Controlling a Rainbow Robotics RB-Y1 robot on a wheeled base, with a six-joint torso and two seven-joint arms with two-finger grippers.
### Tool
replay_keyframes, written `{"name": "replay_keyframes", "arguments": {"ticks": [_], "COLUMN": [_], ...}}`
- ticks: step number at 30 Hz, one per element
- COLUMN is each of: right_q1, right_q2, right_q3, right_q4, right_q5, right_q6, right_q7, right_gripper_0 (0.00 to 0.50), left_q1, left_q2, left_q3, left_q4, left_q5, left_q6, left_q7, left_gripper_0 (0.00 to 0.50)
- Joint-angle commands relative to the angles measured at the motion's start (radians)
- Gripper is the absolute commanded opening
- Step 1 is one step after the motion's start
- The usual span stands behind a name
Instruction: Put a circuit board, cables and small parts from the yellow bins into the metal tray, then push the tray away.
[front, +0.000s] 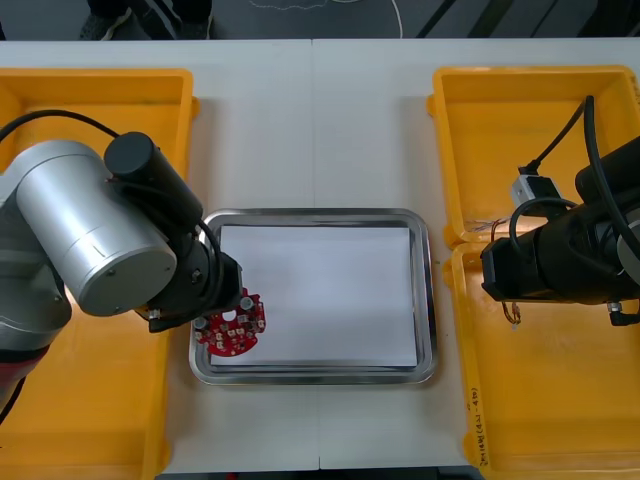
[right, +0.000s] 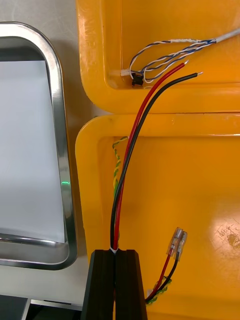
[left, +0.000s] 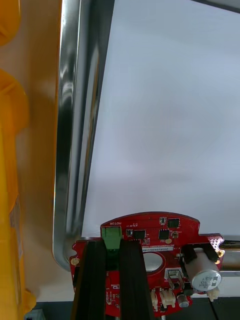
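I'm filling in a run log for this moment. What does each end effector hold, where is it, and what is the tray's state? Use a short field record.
left end effector: shut on the round red circuit board, at the near left corner of the metal tray
right end effector: shut on the red and black cable, at the tray-side edge of the near right yellow bin
metal tray: white inside, no cable in it
board touching tray: cannot tell
far right bin: holds the twisted blue and white cable

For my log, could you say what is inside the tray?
Tray: white inside; left gripper holds a circuit board over one corner, hiding that spot. Right gripper holds a cable over a bin.
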Motion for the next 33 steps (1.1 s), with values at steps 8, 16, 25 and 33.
{"name": "replay_keyframes", "arguments": {"ticks": [8, 16, 25, 33], "right_q1": [0.0, 0.0, 0.0, 0.0], "right_q2": [0.011, 0.011, 0.011, 0.01], "right_q3": [0.009, 0.009, 0.009, 0.009], "right_q4": [-0.009, -0.009, -0.009, -0.009], "right_q5": [-0.002, -0.005, -0.002, -0.005], "right_q6": [0.005, 0.005, 0.005, 0.005], "right_q7": [0.02, 0.02, 0.021, 0.021], "right_gripper_0": [0.0, 0.0, 0.0, 0.0], "left_q1": [-0.034, -0.032, -0.029, -0.008], "left_q2": [-0.06, -0.09, -0.104, -0.116], "left_q3": [-0.069, -0.07, -0.07, -0.07], "left_q4": [0.074, 0.124, 0.144, 0.146], "left_q5": [-0.07, -0.105, -0.116, -0.138], "left_q6": [0.007, -0.046, -0.081, -0.106], "left_q7": [-0.067, -0.144, -0.163, -0.182], "left_gripper_0": [0.0, 0.0, 0.0, 0.0]}}
